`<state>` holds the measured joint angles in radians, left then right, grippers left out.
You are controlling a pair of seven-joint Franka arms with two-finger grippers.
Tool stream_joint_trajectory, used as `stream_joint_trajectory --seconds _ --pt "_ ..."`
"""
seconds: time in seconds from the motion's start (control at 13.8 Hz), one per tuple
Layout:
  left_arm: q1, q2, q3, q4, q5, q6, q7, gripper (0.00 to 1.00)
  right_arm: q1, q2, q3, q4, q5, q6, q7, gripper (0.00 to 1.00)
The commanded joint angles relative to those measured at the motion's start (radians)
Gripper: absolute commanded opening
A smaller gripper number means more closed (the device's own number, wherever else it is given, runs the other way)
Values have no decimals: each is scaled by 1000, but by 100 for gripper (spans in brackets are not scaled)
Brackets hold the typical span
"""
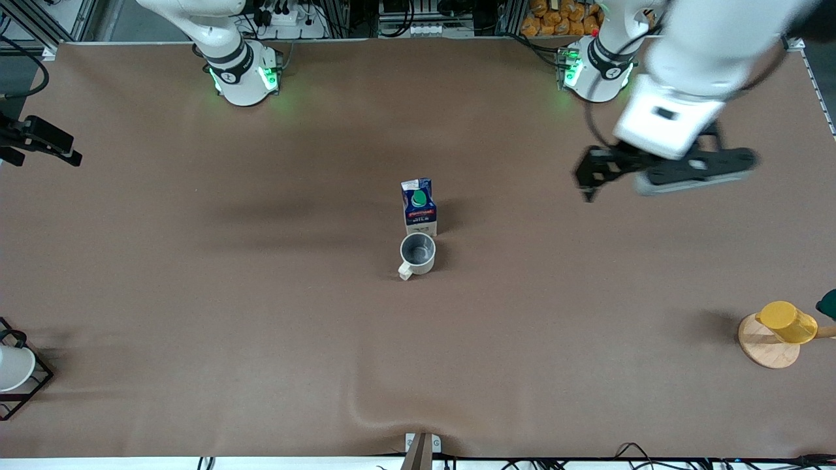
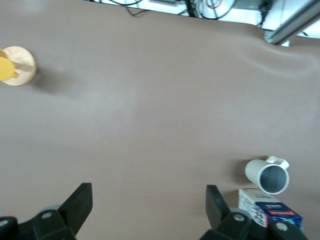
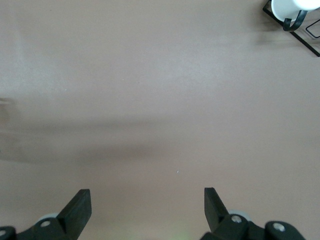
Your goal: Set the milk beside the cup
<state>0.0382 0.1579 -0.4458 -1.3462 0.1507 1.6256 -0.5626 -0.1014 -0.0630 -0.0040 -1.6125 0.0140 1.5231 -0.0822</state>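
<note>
1. milk (image 1: pixel 418 207) is standing upright pretty much in the middle of the desk (image 1: pixel 196 294), well away from every edge. dark blue carton, green round mark, red band, whitish base. it also shows in the left wrist view (image 2: pixel 269 212), partly hidden by one finger.
2. cup (image 1: pixel 417 254) is just beside the milk, on the side nearer the front camera. they look touching or almost touching, can't say which. beige outside, grey inside, open end up, with its little loop handle pointing toward the desk's front edge and a bit toward the right arm's end. left wrist view has it too (image 2: pixel 267 175).
3. left tool (image 1: pixel 659 171) is up in the air over bare desk toward the left arm's end, near the edge where the bases stand and well apart from the milk. its fingers (image 2: pixel 76 205) are spread wide with nothing between them.
4. right tool (image 3: pixel 147 207) shows in its own wrist view and at the edge of the front view, over bare desk. fingers spread wide there too, holding nothing.
5. yellow cup (image 1: pixel 789 321) sits on a wooden disc (image 1: pixel 764 344) near the front corner at the left arm's end.
6. white cup (image 1: pixel 13 367) sits in a black wire rack (image 1: pixel 29 385) near the front corner at the right arm's end.
</note>
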Motion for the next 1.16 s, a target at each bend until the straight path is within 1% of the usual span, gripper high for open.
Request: stream_joint_trajectory --seconds 0.0,0.07,0.22,0.29,0.36,0.44,0.51,0.58,0.73,0.95,1.09 --pt "116 -47 -11 -36 -75 -19 87 100 0 5 7 16 -22 -8 12 100" --pt "147 -57 -11 -42 -104 -29 95 100 0 5 7 16 -23 -6 12 100" --pt "178 -72 -10 -53 -111 -32 98 100 0 5 7 16 -23 -6 12 100" --pt "164 -86 8 -57 -112 -35 115 100 0 5 7 16 -23 -8 12 100" --pt "110 -106 74 -74 -111 -35 136 100 0 5 7 16 -23 -8 12 100" --pt "42 -119 158 -86 -111 -35 171 100 0 5 7 17 -23 -6 12 100" --pt "-1 -136 233 -100 -112 -35 234 100 0 5 7 16 -23 -6 12 100" --pt "-21 -140 272 -114 -112 -35 272 100 0 5 7 16 -22 -6 12 100" --pt "-23 -149 298 -134 -114 -35 322 100 0 5 7 16 -23 -6 12 100" --pt "-27 -161 302 -136 -111 -65 332 100 0 5 7 16 -22 -6 12 100" --pt "-24 -147 300 -122 -100 -69 357 100 2 5 7 16 -22 -6 12 100"
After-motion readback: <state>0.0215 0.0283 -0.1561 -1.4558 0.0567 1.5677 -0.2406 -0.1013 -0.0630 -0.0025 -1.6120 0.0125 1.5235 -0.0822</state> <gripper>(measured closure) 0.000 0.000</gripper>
